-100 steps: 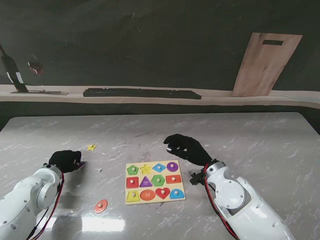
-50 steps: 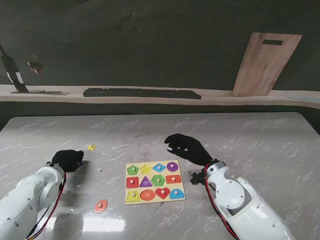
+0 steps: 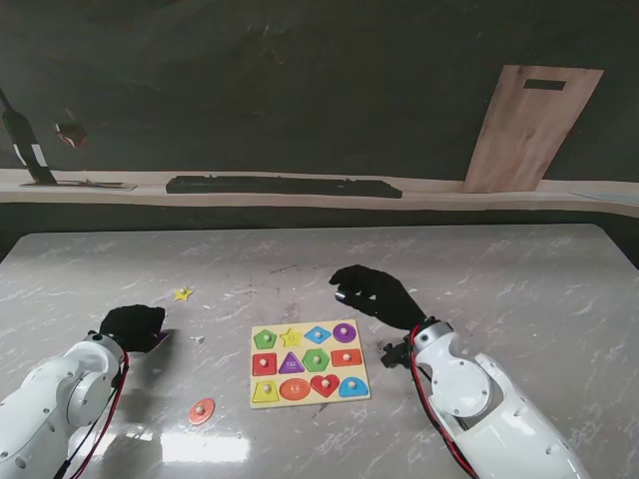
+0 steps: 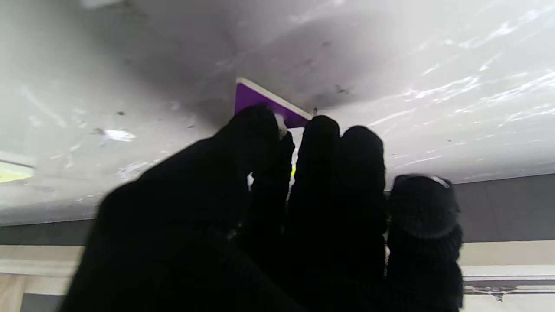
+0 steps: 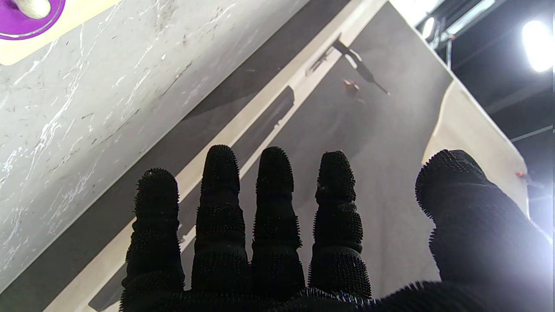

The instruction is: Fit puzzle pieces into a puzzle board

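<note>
White arms (image 3: 469,394), black-gloved fingers (image 5: 275,208)

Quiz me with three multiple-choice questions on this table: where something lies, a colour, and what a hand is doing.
1. Where is the yellow star?
A. left of the board
B. on the board
C. right of the board

2. What colour is the piece at the left hand?
A. green
B. purple
C. red

3. The right hand is
A. gripping a piece
B. open, holding nothing
C. resting on the board

Answers: 1 A, the stand view shows it on bare table, left. 2 B, purple shows at the fingertips. 3 B, its fingers are spread, away from the board.
</note>
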Available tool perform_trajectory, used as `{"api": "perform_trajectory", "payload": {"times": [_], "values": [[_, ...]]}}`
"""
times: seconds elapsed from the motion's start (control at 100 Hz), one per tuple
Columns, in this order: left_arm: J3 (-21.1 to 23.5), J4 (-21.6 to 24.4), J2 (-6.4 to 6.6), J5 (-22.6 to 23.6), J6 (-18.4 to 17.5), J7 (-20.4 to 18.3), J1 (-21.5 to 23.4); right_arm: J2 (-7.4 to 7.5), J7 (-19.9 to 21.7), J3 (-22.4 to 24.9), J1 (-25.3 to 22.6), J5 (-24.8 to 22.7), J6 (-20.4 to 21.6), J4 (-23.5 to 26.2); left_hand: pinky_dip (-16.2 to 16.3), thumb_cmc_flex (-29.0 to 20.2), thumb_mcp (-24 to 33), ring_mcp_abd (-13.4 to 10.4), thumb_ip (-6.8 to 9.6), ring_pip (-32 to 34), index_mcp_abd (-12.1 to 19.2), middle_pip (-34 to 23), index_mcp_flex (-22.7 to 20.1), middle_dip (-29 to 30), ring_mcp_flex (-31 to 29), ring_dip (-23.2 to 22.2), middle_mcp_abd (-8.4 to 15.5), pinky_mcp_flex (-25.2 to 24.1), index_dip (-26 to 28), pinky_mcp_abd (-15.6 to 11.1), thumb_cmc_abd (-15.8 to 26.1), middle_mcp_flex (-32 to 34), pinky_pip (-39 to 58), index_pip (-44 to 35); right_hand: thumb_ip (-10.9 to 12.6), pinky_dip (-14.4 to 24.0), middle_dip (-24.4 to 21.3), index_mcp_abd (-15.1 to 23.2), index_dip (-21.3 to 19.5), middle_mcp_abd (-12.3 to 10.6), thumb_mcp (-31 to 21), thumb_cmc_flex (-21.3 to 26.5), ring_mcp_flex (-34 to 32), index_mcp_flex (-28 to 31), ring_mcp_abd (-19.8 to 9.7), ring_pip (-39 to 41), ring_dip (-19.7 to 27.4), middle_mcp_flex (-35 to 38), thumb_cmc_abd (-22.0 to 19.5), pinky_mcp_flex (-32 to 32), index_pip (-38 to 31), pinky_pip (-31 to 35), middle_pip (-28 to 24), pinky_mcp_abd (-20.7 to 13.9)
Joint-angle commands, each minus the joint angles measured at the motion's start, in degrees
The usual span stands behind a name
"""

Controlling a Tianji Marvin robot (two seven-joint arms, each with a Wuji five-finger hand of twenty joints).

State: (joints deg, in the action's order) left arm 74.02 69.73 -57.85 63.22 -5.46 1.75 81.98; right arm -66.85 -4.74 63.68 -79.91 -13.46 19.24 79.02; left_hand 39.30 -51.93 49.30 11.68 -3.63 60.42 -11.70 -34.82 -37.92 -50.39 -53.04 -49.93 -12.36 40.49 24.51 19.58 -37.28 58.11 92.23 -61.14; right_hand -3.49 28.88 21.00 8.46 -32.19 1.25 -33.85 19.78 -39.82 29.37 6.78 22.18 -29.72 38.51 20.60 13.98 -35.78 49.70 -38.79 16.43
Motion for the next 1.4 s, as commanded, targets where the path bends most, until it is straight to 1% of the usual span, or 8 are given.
{"api": "perform_trajectory", "payload": {"times": [0.0,0.14,0.35,0.57,0.84,1.01,1.24,1.39], "values": [[0.1,1.7,-0.41,-0.4,-0.8,-0.5,0.5,-0.23,-0.1,0.0,-0.4,-0.1,0.0,0.4,-1.1,0.2,2.6,-2.3,-0.89,2.0,0.6,-1.8,-1.9,0.2,-2.4,0.5,-2.9,1.1,1.3,-2.0,-2.2,1.5,3.7,-3.5,1.4,0.5,0.3,1.9,-0.6,-0.1,1.0,0.4,-0.9,0.8,0.1,0.8,-0.5,1.1,-1.4,-0.6,1.0,0.9,-0.2,0.5],[0.6,4.5,-0.69,-1.3,-1.3,-1.9,1.4,-0.24,-0.1,0.0,-0.4,-0.1,0.1,0.3,-1.6,1.4,4.6,-2.3,0.17,2.2,0.6,-2.6,-1.7,-0.4,-2.2,0.7,-2.9,1.0,2.0,-1.9,-2.8,1.6,3.9,-4.1,1.4,0.5,0.3,1.9,-0.6,0.0,1.1,0.5,-0.9,0.9,0.1,0.8,-0.5,1.0,-1.4,-0.5,1.0,0.9,-0.2,0.5],[0.2,7.7,-1.12,-4.1,-0.9,-4.4,2.0,-0.22,0.1,0.1,-0.4,0.1,0.3,0.3,-1.7,2.2,6.8,-1.8,1.17,3.0,0.2,-3.3,-1.9,-1.3,-2.6,0.7,-3.4,1.4,2.8,-1.6,-3.6,2.0,4.7,-4.3,1.4,0.5,0.3,1.8,-0.6,0.0,1.1,0.5,-0.9,0.8,0.2,0.8,-0.5,1.1,-1.4,-0.6,1.0,0.9,-0.2,0.5],[-1.6,10.3,-1.47,-8.1,-0.3,-7.9,1.2,-0.21,0.3,0.1,-0.4,0.6,0.5,0.3,-1.6,2.1,7.2,-1.3,1.20,3.3,-0.2,-3.4,-1.7,-1.8,-2.3,0.8,-3.8,1.1,3.2,-1.5,-3.4,1.7,5.1,-4.1,1.4,0.5,0.3,1.9,-0.6,0.0,1.1,0.5,-0.9,0.8,0.1,0.8,-0.5,1.1,-1.4,-0.6,1.0,0.9,-0.2,0.5],[-5.7,12.2,-1.85,-13.9,0.4,-11.6,-2.1,-0.23,0.5,0.7,-0.6,1.6,1.6,0.2,-1.4,1.8,7.0,-1.1,1.28,3.4,-0.5,-3.4,-1.0,-2.4,-1.5,0.8,-4.0,0.4,4.1,-1.3,-2.7,1.1,5.3,-3.9,1.4,0.5,0.3,1.9,-0.6,-0.1,1.1,0.5,-0.9,0.9,0.2,0.8,-0.5,1.1,-1.4,-0.6,1.0,0.9,-0.2,0.5],[-10.1,11.2,-2.20,-17.8,-0.5,-12.5,-5.9,-0.25,0.5,1.3,-0.8,2.2,2.6,-0.1,-1.2,1.7,6.5,-1.0,1.29,3.4,-0.4,-3.2,-0.7,-2.7,-0.9,0.9,-3.8,-0.4,4.8,-1.5,-2.3,0.6,5.0,-3.6,1.4,0.5,0.3,1.8,-0.6,0.0,1.1,0.4,-0.9,1.0,0.2,0.7,-0.4,1.1,-1.4,-0.5,1.0,0.9,-0.1,0.5],[-17.5,6.7,-2.88,-22.8,-4.0,-12.3,-12.4,-0.26,0.7,1.9,-1.0,3.0,3.6,-0.2,-1.0,1.7,6.3,-1.2,1.35,3.4,0.0,-3.1,-0.3,-3.0,-0.9,0.9,-3.7,-0.4,5.5,-1.6,-2.0,0.4,5.0,-3.5,1.4,0.5,0.3,1.9,-0.6,0.0,1.2,0.5,-1.0,1.0,0.2,0.7,-0.5,1.1,-1.4,-0.5,1.1,0.9,-0.1,0.5],[-21.4,4.1,-3.40,-26.2,-5.8,-12.5,-15.5,-0.28,0.6,2.0,-1.1,3.2,3.9,-0.1,-1.0,1.8,6.2,-1.2,1.34,3.3,0.1,-3.0,-0.2,-3.1,-0.7,0.9,-3.4,-0.6,5.7,-1.8,-1.8,0.3,4.9,-3.3,1.4,0.5,0.3,1.9,-0.6,0.0,1.2,0.5,-1.0,1.0,0.2,0.7,-0.5,1.2,-1.4,-0.5,1.1,0.9,-0.1,0.5]]}}
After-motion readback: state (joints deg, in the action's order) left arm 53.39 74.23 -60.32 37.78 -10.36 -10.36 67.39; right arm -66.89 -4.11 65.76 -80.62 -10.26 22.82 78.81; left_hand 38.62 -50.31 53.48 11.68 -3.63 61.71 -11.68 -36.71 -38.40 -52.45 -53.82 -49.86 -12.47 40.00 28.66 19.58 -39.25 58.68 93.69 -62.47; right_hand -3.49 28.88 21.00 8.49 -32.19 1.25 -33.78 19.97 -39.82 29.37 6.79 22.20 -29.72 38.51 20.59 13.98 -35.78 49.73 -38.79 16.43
